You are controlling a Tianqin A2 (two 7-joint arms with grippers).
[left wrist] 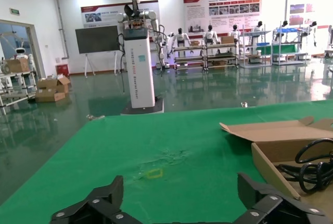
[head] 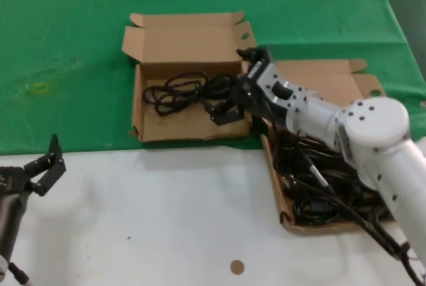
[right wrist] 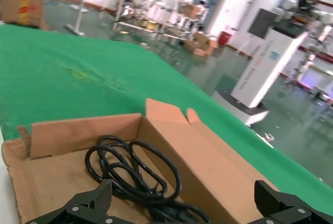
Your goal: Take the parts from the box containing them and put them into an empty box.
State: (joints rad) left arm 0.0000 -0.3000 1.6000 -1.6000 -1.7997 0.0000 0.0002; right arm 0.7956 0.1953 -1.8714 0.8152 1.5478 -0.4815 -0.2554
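One coiled cable (head: 176, 91) already lies in the left box (head: 141, 110) on the green cloth, while the rest fill the right box (head: 274, 179) at the tabletop's right edge. They look light and floppy, prone to snagging, so bunched loops seem the best hold. The right gripper (head: 226, 110) hovers spread wide over the left box; the left gripper (head: 45, 166) waits open near the front left corner.

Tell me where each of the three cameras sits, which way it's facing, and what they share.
Head view: high on the robot, looking down at the two boxes; right gripper over the left box, left gripper low at the table edge.
Left wrist view: looks across the green cloth into the hall; own jaws apart.
Right wrist view: looks into that box; own jaws apart.
Shared: all three show its coiled cable.
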